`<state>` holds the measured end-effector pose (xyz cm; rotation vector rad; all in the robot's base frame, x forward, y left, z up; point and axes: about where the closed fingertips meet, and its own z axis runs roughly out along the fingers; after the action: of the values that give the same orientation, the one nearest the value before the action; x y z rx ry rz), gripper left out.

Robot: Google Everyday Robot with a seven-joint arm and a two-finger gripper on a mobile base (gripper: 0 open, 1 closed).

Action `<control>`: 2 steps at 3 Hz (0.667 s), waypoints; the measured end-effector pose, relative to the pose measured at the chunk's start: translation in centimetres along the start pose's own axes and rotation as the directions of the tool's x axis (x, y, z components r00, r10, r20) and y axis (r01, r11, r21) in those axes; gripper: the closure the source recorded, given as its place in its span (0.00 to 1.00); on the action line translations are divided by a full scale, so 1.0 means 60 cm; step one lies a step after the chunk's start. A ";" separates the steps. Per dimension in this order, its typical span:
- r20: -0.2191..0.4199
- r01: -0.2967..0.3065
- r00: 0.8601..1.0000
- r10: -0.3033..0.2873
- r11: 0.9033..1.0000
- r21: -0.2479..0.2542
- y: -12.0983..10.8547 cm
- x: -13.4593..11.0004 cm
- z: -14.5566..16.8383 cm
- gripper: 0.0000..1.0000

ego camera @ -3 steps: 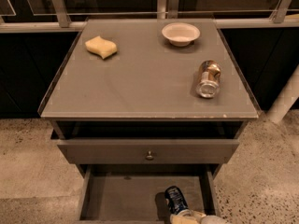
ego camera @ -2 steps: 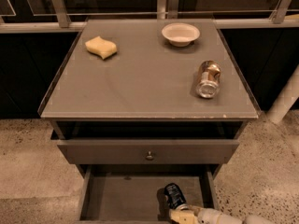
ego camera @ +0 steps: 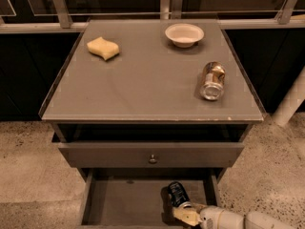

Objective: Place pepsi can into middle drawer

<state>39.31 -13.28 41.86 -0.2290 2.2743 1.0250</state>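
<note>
The pepsi can (ego camera: 177, 193), dark blue with a silver top, is inside the open middle drawer (ego camera: 126, 205), at the right side of its flat grey floor. My gripper (ego camera: 187, 215) is low in the drawer, right at the near side of the can and against its lower end. The white arm (ego camera: 238, 220) reaches in from the lower right. The can's lower end is hidden behind the gripper.
Above the open drawer is a shut drawer front with a small round knob (ego camera: 152, 159). On the cabinet top lie a brown-gold and silver can (ego camera: 212, 80) on its side, a white bowl (ego camera: 184, 34) and a yellow sponge (ego camera: 103, 48). The floor is speckled stone.
The gripper has shifted slightly toward the back of the drawer and more of the white arm shows at the lower right. The pepsi can has also moved slightly toward the back.
</note>
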 end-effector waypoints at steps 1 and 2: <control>0.000 0.000 1.000 0.000 1.000 0.000 0.000 0.000 0.000 0.58; 0.000 0.000 1.000 0.000 1.000 0.000 0.000 0.000 0.000 0.35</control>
<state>39.31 -13.28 41.86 -0.2291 2.2742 1.0251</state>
